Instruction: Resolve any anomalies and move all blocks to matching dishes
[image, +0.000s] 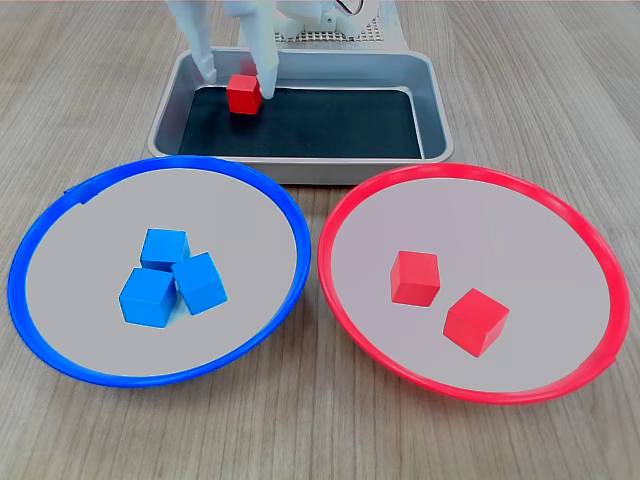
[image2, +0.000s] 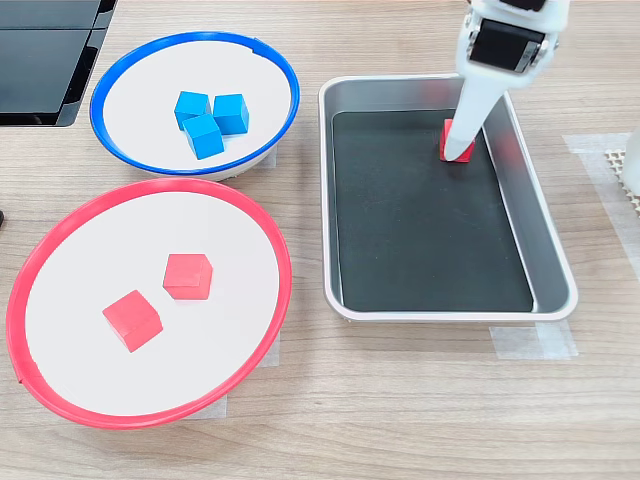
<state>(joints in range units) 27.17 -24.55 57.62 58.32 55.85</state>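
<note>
We see a wooden table (image: 560, 90) with pale grey-brown grain filling both exterior views. On it sits a rectangular metal tray (image2: 550, 240) with a dark bottom and rounded corners (its rim shines a little). Clear tape (image2: 533, 342) lies on the wood just beside the tray's near edge in the second exterior view. A dark flat panel (image2: 45, 60) occupies the second exterior view's upper left corner. Behind the tray in the first exterior view stands a white perforated base (image: 375, 36).
</note>
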